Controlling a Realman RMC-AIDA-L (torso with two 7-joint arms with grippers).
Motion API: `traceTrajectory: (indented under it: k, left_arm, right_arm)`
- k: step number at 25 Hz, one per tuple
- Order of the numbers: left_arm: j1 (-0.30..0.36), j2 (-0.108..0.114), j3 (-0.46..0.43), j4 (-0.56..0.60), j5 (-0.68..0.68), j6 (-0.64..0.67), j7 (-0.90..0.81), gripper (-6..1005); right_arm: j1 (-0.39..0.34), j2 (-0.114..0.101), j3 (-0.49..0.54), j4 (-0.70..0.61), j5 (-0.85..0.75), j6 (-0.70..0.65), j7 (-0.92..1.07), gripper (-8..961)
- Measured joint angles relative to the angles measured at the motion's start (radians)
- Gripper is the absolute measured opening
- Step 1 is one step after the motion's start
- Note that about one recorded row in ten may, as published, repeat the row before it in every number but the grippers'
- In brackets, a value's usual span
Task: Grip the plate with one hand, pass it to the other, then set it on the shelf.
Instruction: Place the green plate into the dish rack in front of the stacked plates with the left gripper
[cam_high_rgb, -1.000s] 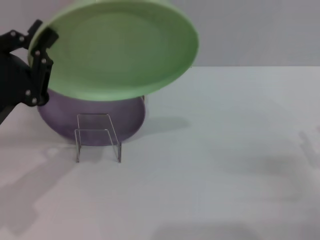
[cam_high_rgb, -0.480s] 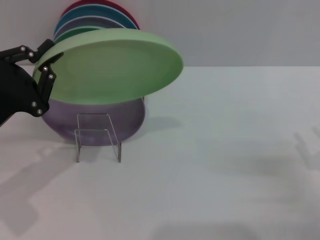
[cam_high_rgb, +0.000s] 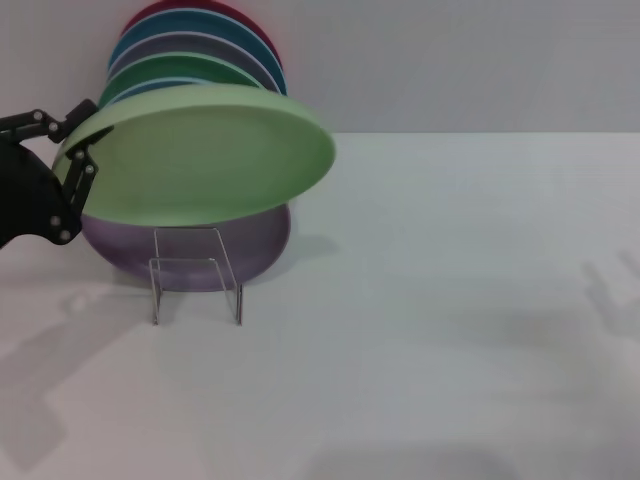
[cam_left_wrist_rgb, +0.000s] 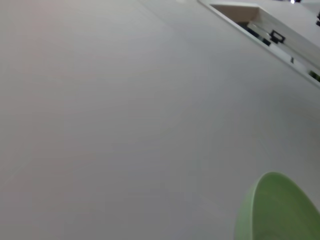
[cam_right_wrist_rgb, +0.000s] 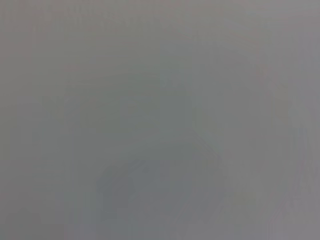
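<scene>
The light-green plate (cam_high_rgb: 200, 155) is held in the air, tilted, just above the metal wire shelf (cam_high_rgb: 195, 272) and in front of a lilac plate (cam_high_rgb: 255, 240) and a row of upright plates (cam_high_rgb: 195, 45). Its left rim is clamped by the left gripper (cam_high_rgb: 75, 150), jaws closed on it. The right gripper is not seen. A white table (cam_high_rgb: 450, 300) lies below.
</scene>
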Motion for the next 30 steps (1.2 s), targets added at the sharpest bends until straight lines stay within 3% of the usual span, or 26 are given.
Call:
traceTrajectory:
  k: [20, 30]
  left_arm:
    - [0.007, -0.006, 0.019, 0.049, 0.0, -0.066, 0.011, 106]
    - [0.012, -0.019, 0.024, 0.05, 0.0, -0.104, 0.036, 116]
  right_arm:
    - [0.012, -0.002, -0.022, -0.004, 0.003, 0.001, 0.0, 536]
    - [0.015, -0.002, -0.024, -0.004, 0.0, 0.001, -0.002, 537]
